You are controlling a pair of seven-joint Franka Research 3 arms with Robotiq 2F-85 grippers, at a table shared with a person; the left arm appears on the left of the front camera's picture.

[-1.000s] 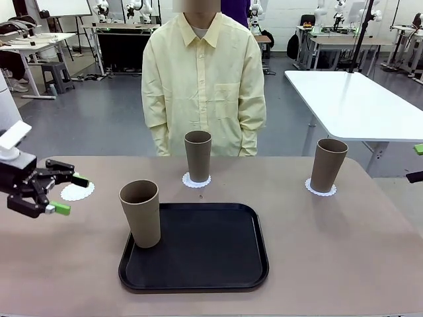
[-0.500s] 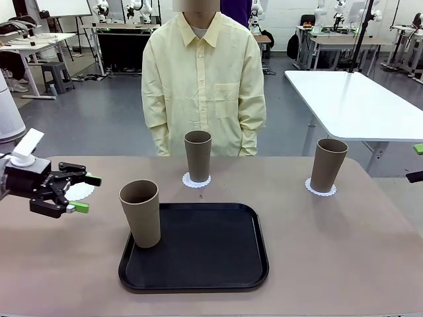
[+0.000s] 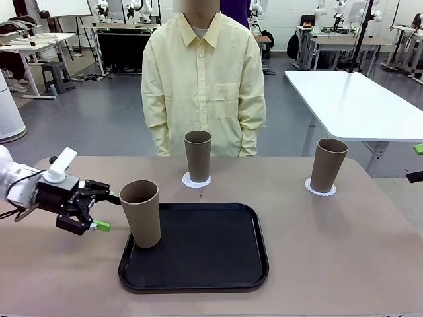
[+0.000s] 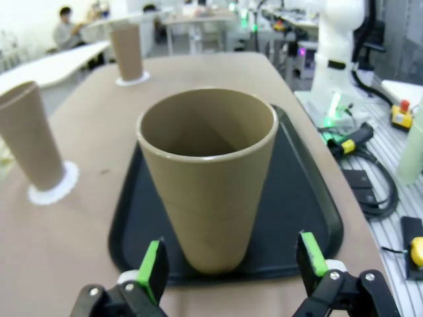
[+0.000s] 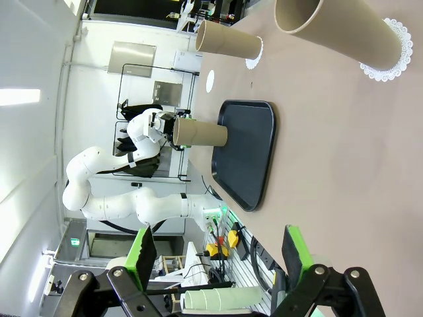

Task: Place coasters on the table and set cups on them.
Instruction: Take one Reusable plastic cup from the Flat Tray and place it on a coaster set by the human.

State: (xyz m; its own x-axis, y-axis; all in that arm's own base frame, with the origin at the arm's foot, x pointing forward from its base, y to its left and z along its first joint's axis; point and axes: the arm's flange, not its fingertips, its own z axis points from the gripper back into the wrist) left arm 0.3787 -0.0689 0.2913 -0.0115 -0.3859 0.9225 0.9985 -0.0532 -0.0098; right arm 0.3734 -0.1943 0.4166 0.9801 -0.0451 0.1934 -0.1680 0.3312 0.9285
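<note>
Left hand (image 3: 104,211) open, level with the near cup (image 3: 141,212), fingers just left of it and not touching. Left wrist view: cup (image 4: 210,177) sits ahead of the green pads (image 4: 153,269), gap on both sides. That cup stands upright on the left side of the black tray (image 3: 198,249), on the tabletop (image 3: 330,251).

Middle cup (image 3: 197,156) upright on its coaster (image 3: 196,180) at the far edge, in front of the person (image 3: 203,79). Right cup (image 3: 328,165) upright on its coaster (image 3: 320,188).

Third coaster (image 5: 210,80) shows in the right wrist view, bare, on the tabletop beyond the tray, well clear of the cups.

Right hand (image 5: 218,254) open, holding nothing, off to the tabletop's right side.
</note>
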